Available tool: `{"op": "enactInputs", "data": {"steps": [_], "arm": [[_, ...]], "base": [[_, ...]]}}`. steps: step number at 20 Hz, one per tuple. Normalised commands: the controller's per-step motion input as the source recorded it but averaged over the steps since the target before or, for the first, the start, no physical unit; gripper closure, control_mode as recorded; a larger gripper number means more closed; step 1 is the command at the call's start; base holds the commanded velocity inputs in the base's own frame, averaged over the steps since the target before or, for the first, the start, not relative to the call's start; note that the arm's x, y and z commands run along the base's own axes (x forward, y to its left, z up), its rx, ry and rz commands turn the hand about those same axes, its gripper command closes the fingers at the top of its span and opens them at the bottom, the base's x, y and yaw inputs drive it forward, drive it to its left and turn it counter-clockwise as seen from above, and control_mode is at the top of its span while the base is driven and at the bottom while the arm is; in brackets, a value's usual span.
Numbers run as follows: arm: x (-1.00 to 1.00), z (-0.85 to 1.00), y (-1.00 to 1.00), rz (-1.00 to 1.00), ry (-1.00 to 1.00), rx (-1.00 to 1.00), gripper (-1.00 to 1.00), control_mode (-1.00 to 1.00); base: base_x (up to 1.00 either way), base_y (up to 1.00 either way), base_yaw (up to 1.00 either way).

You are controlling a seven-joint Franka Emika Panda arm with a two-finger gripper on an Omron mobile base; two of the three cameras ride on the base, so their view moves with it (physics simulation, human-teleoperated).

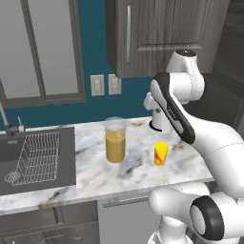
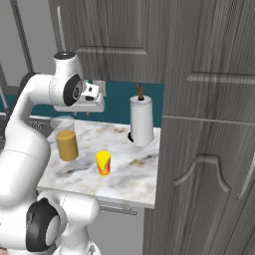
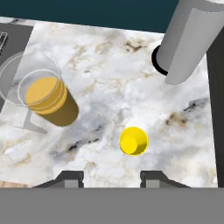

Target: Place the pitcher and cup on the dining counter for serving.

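Note:
The pitcher (image 1: 115, 141) (image 2: 66, 139) (image 3: 49, 98), a clear glass cylinder of amber liquid, stands upright on a marble counter (image 1: 95, 176) next to a sink. The cup (image 1: 160, 154) (image 2: 103, 163) (image 3: 133, 141), small and yellow with red marks, stands to its right, a hand's width away. My gripper (image 3: 111, 177) (image 2: 91, 112) hangs well above the counter, looking down, open with nothing between its fingers. The cup lies just beyond the fingertips in the hand view; the pitcher is off to the left. The dining counter is out of view.
A white paper-towel roll (image 2: 141, 121) (image 3: 188, 39) stands at the back right of the counter. A dark sink (image 1: 64, 162) with a wire rack (image 1: 38, 156) lies left of the pitcher. A tall dark cabinet (image 2: 209, 149) bounds the right side; wall cabinets (image 1: 157, 33) hang above.

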Motion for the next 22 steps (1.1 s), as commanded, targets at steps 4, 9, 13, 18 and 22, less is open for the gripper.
{"op": "enactInputs", "data": {"steps": [4,9,13,18,22], "arm": [[0.00,0.00,0.00,0.00,0.00,0.00,-1.00,-1.00],[0.00,-0.13,0.02,0.00,0.04,-0.02,-1.00,-1.00],[0.00,-0.67,-0.07,-0.02,0.16,0.01,-1.00,-1.00],[0.01,-0.63,-0.23,-0.05,0.30,0.11,-1.00,-1.00],[0.03,-0.58,-0.08,0.00,0.26,0.05,-1.00,-1.00]], "base": [[0.00,0.00,0.00],[0.00,0.00,0.00],[0.00,0.00,0.00],[0.00,0.00,0.00],[0.00,0.00,0.00]]}}
